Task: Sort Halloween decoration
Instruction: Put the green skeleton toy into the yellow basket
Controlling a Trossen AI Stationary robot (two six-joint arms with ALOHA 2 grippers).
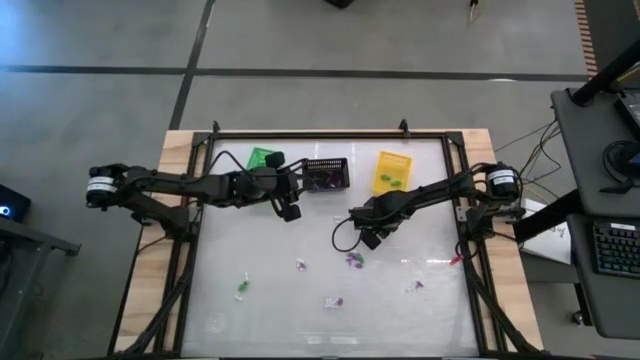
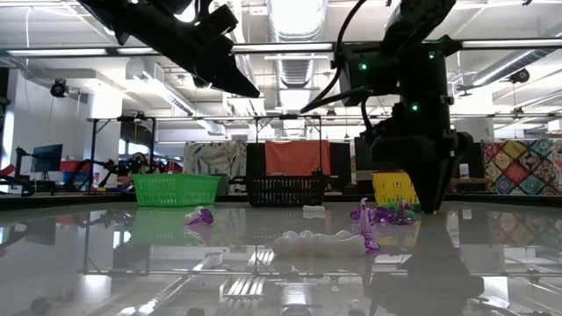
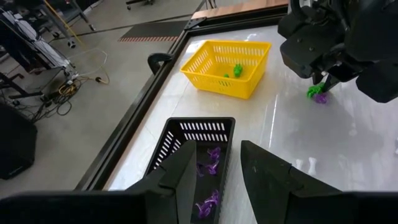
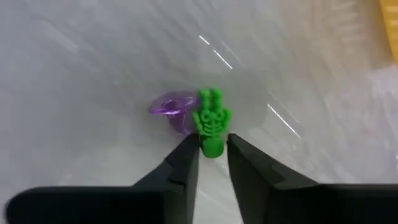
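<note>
Halloween decoration sorting: right gripper (image 4: 212, 163), jaws nearly clenched, straddled a green trinket (image 4: 211, 121) to lift it; left gripper (image 3: 217, 177) gaped above the black basket (image 3: 186, 134).

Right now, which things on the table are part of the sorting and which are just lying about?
In the job:
green trinket, between the right gripper fingers
purple trinket beside it
yellow basket, black basket, green basket
scattered trinkets

Lying about:
keyboard off the table

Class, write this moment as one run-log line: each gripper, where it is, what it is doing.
right gripper: at table centre, fingers closing around green trinket beside purple trinket | left gripper: open, empty, above black basket
</note>
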